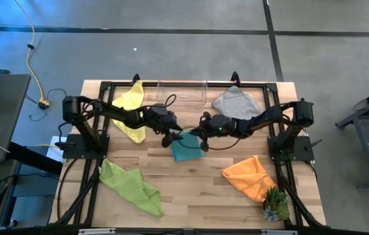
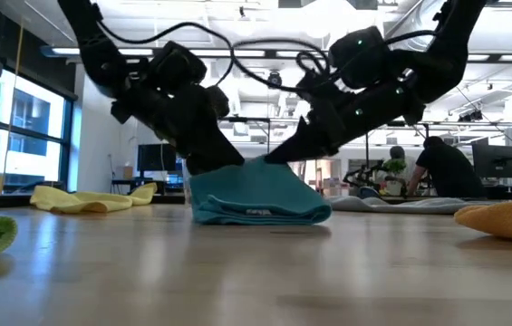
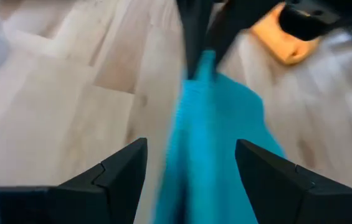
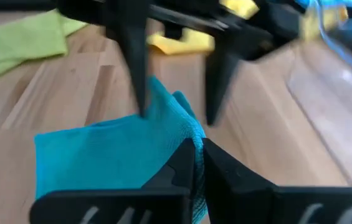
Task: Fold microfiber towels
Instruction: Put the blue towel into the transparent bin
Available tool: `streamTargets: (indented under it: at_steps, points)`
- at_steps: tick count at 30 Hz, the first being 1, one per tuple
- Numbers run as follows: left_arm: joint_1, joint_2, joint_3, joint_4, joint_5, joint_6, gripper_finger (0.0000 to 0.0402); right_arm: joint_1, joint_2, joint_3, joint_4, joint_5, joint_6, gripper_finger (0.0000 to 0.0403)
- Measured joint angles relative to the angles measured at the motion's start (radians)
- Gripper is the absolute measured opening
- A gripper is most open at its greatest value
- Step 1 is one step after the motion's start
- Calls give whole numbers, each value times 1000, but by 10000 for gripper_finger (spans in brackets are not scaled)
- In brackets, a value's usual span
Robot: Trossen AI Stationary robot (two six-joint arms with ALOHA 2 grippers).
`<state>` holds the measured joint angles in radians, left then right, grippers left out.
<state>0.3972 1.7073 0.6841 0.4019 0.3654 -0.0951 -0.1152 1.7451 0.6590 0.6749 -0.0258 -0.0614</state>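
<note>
The teal blue towel (image 1: 187,150) lies bunched and folded at the table's middle, its lower layers (image 2: 256,213) flat on the wood and one part drawn up into a peak. My right gripper (image 4: 199,144) is shut on that peak, coming from the table's right. From the left, my left gripper (image 3: 189,143) stands open, one finger on either side of the raised teal ridge (image 3: 210,124). The yellow (image 1: 132,108), grey (image 1: 235,103), orange (image 1: 249,176) and lime green (image 1: 128,186) towels lie crumpled around the edges. My right gripper pinches the towel's raised edge (image 4: 185,127) between its two shut fingers, slanting down from the table's right. The cloth rises to a peak (image 2: 260,165) at the fingertips while the rest stays on the table; how many layers are pinched I cannot tell. My left gripper straddles the same ridge; whether its fingers touch the cloth I cannot tell.
A clear plastic bin (image 1: 183,91) stands at the far edge between the yellow and grey towels. A small green spiky plant (image 1: 275,205) sits at the near right corner beside the orange towel. Bare wood shows at the near middle.
</note>
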Motion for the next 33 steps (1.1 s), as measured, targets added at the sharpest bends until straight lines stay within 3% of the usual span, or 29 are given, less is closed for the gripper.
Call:
streamTargets:
  at_steps: [6,11,16,21,24,33]
  points:
    - [-12,0,55,-95,-38,82,232,36,0,0,49,49,-129,3]
    - [-26,0,60,-131,13,118,219,40,0,0,64,75,-162,3]
    - [-35,0,60,-197,9,166,161,40,0,1,97,78,-176,3]
    - [-23,-5,60,-202,9,178,66,39,-2,1,110,105,-107,10]
    - [5,-22,59,-208,9,178,13,30,-23,1,82,111,-25,39]
    - [88,-148,99,-323,9,256,4,-46,-226,3,-117,102,145,173]
